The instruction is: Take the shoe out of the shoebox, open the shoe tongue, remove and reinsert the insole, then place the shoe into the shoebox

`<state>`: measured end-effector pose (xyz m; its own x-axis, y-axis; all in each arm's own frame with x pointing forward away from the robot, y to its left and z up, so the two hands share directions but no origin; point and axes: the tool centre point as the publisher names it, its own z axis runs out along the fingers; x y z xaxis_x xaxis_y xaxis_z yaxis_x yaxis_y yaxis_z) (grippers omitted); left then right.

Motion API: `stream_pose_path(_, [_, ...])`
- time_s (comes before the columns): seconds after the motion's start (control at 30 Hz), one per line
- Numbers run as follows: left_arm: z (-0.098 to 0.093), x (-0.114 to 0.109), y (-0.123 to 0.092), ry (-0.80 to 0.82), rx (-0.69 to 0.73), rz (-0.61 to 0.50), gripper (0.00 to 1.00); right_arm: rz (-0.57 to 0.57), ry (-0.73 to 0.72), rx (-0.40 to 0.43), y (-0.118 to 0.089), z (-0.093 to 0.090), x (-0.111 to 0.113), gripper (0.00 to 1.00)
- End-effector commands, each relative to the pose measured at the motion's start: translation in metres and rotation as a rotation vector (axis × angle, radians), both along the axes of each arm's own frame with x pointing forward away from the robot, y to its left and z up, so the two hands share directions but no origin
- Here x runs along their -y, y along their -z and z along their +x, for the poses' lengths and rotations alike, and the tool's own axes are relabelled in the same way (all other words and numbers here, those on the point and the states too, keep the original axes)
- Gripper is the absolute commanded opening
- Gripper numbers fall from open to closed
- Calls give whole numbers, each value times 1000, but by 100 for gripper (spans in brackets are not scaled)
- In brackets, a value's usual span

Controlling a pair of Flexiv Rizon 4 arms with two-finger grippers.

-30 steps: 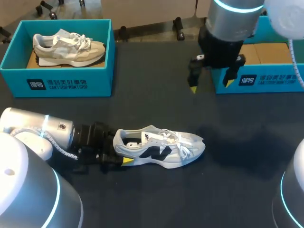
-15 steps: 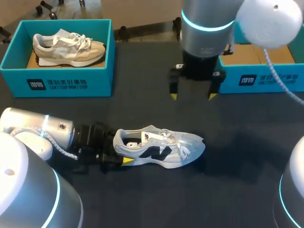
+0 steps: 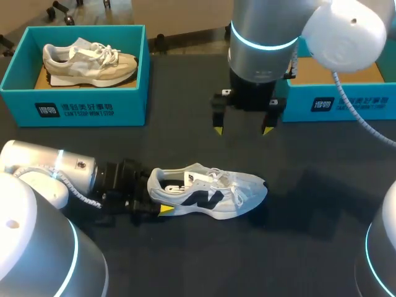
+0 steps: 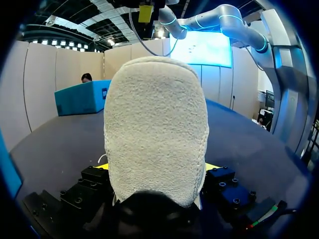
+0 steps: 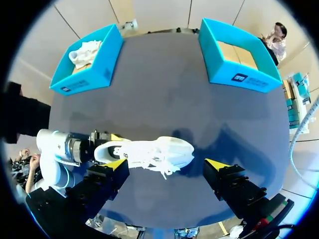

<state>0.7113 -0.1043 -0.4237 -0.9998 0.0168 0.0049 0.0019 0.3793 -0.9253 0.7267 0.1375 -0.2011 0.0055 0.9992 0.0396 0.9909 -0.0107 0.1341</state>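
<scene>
- The dark table [image 3: 322, 247] carries everything. The work sits in its middle, between two boxes, probably so that both arms can reach it.
- The big grey right arm [image 3: 263, 37] stands over the table's middle with its wrist pointing straight down. This pose seems meant for working on the tongue and insole from above.
- The grey left arm [image 3: 49, 170] lies low along the table, level with the shoe's heel, apparently to brace the shoe against pulling.
- The open teal shoebox [image 3: 346, 105] at the far right shows only its brown cardboard floor, and it is likely where the shoe must return.
- A second teal shoebox [image 3: 80, 108] at the far left holds a beige sneaker [image 3: 90, 60], well apart from the work.
- The pale blue-white sneaker with a black side logo [image 3: 210, 189] is out of its box. It rests on its sole mid-table, heel toward the left arm, and the tongue does not look opened yet.
- The left gripper [image 3: 156, 199] is clamped on the sneaker's heel, with a yellow tip at either side of it in the left wrist view.
- The right gripper [image 3: 242, 131] hangs above the sneaker with its fingers spread wide, holding and touching nothing.
</scene>
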Motion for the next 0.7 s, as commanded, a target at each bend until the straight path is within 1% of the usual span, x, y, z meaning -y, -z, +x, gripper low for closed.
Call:
stream_pose_path(0.03, [0, 0, 3, 2, -2, 5, 0, -39, 42, -4, 8, -1, -7, 100])
stream_pose_path(0.07, [0, 0, 3, 2, -2, 5, 0, -54, 70, -14, 12, 0, -13, 100])
stream_pose_path(0.1, [0, 0, 3, 2, -2, 5, 0, -47, 93, -6, 14, 1, -16, 100])
stream_pose_path(0.17, [0, 0, 3, 2, -2, 5, 0, -87, 139, -15, 19, 3, -27, 100])
stream_pose_path(0.23, [0, 0, 3, 2, -2, 5, 0, -92, 144, -14, 22, 3, -34, 100])
stream_pose_path(0.27, [0, 0, 3, 2, -2, 5, 0, -86, 175, -13, 25, 3, -41, 100])
stream_pose_path(0.33, [0, 0, 3, 2, -2, 5, 0, -60, 200, -18, 29, 2, -50, 100])
stream_pose_path(0.5, [0, 0, 3, 2, -2, 5, 0, -73, 234, -52, 41, 1, -72, 100])
stream_pose_path(0.6, [0, 0, 3, 2, -2, 5, 0, -72, 245, -61, 50, -2, -88, 100])
stream_pose_path(0.7, [0, 0, 3, 2, -2, 5, 0, -81, 261, -66, 58, -4, -100, 100])
